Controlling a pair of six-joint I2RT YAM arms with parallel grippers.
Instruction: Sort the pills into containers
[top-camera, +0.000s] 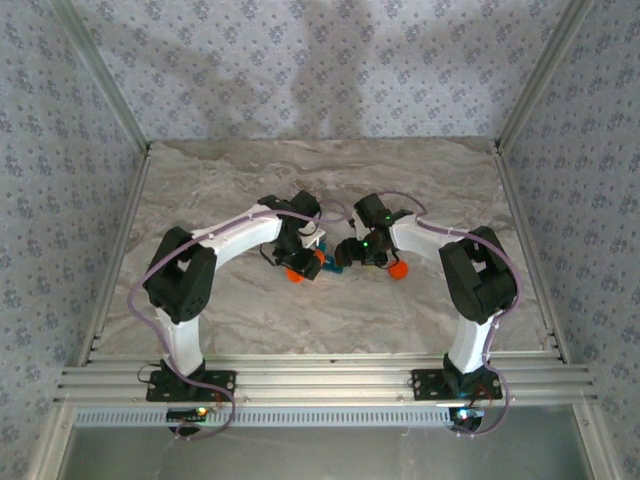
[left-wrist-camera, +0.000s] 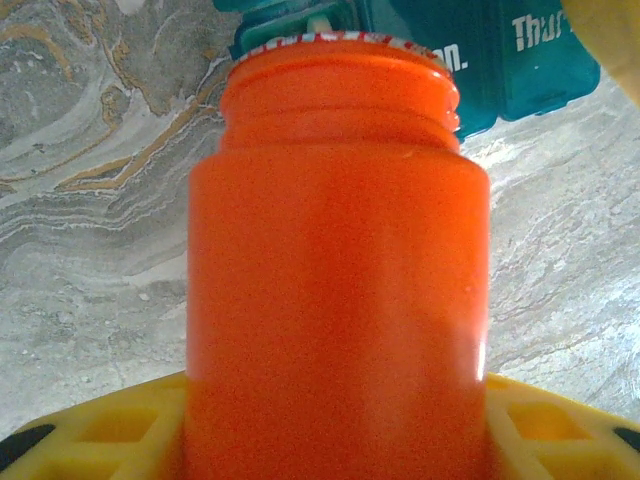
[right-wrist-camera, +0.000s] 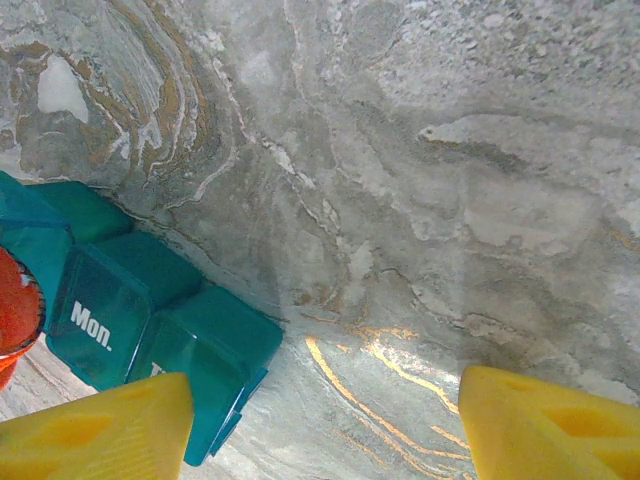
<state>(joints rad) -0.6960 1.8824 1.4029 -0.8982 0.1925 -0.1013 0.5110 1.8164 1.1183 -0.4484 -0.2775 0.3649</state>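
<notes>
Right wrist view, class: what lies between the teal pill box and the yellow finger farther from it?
Bare marble table separates the pill box from that finger, seen in the right wrist view.

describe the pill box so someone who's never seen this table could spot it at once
Near the middle of the marbled table, find the orange bottle held in the left arm's fingers. The pill box lies flat just beyond the bottle's open mouth. It is the one teal thing there: a low row of lidded compartments with white day labels like "Mon.", not round and orange.
</notes>
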